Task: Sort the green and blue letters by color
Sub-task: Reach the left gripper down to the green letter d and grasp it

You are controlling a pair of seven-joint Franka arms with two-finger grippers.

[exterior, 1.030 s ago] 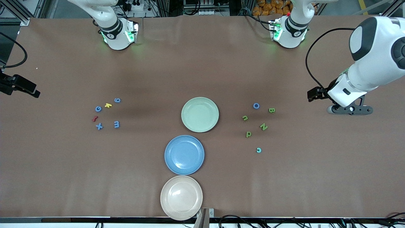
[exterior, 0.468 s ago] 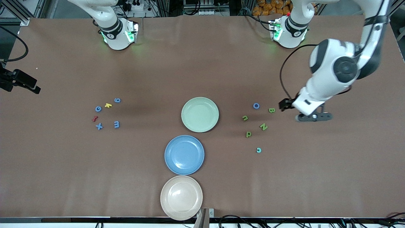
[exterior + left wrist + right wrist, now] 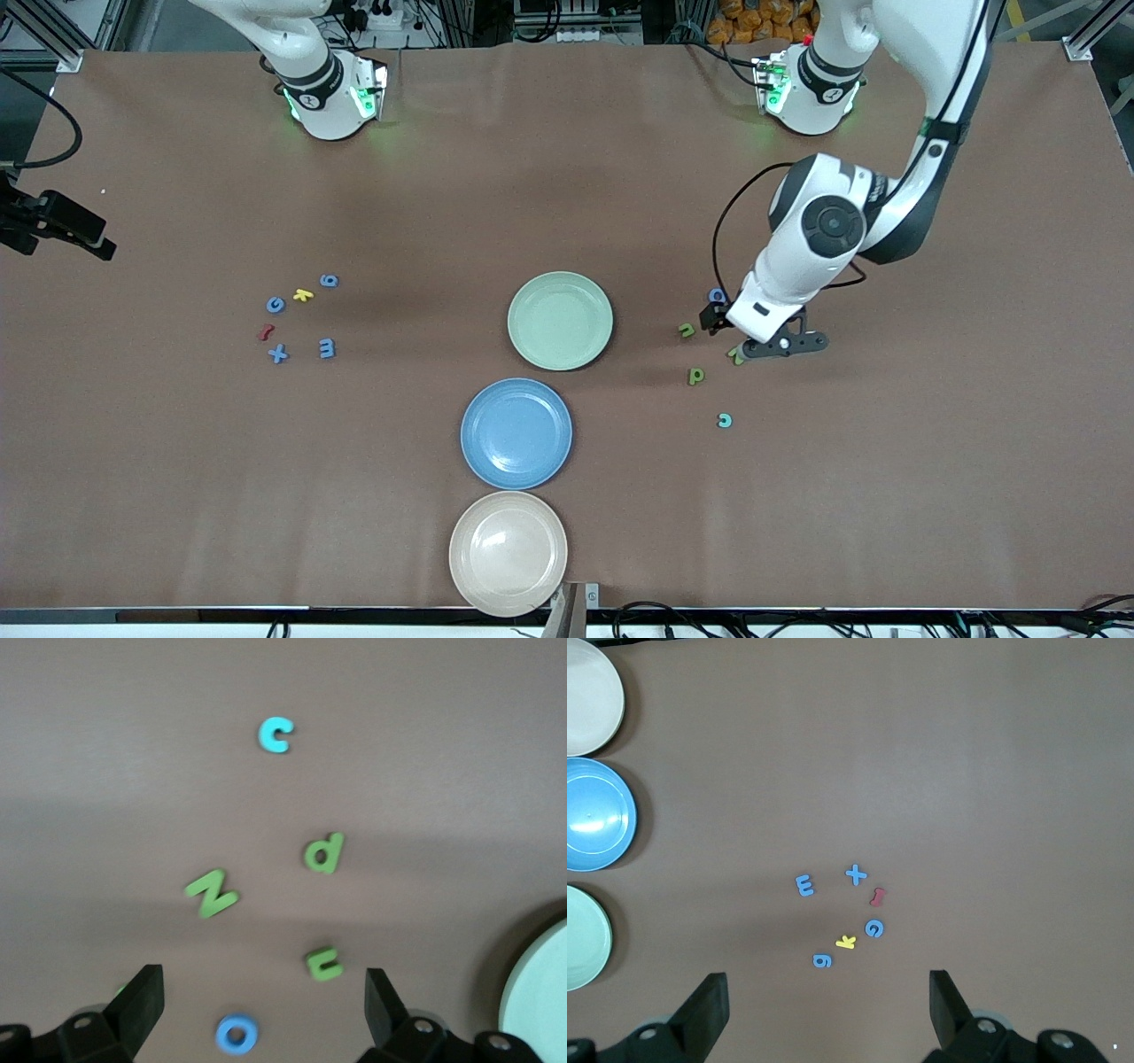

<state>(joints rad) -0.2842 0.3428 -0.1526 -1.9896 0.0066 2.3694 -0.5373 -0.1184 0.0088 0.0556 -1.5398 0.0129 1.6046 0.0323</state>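
Left gripper [image 3: 257, 1010] open over green letters [image 3: 211, 893] — right gripper waits

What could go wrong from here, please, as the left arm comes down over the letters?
The left gripper hangs open above loosely spread pieces: closing on the green N could nudge the green u or blue o. The pale turquoise c might be sorted onto the wrong plate.

A: Which plates stand on the bench [image 3: 177, 496]?
B: Green plate [image 3: 560, 320], blue plate [image 3: 516, 433], cream plate [image 3: 508, 553], in a row; cream nearest the front camera.
A: Other pieces?
B: Yellow letter [image 3: 303, 295]; dark red squiggly piece [image 3: 264, 333] near it.
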